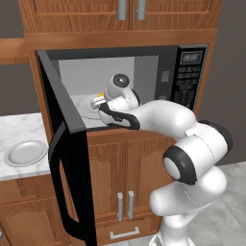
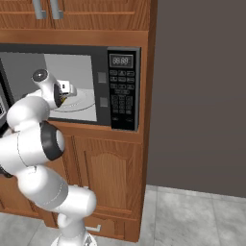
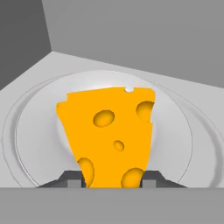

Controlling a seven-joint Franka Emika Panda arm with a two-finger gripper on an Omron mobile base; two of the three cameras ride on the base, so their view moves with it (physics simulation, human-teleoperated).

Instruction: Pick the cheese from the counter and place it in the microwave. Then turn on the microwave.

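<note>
- Wooden cabinets [image 1: 108, 168] fill the middle of the left base view, with five silver handles counted there: two at the top edge, two on the lower doors and one on the drawer below.
- At the far left of that view, one white marble counter [image 1: 19, 129] carries one round grey plate [image 1: 25, 153].
- Moving right, the one microwave [image 1: 166, 77] has its black door [image 1: 67, 158] swung wide open toward the lower left of the frame, and its light grey inside is exposed.
- Reaching into that opening at frame centre, the gripper [image 1: 99, 102] is clamped on the one cheese [image 1: 100, 95], of which a small yellow bit peeks out.
- Hand view gives what the base views cannot: the cheese [image 3: 109, 133], an orange wedge with holes, pinched between both dark fingertips [image 3: 72, 179] above the round turntable [image 3: 175, 127].
- Both base views show the grey wall [image 2: 202, 91] at right, and the button panel [image 2: 122, 103] with one display.
</note>
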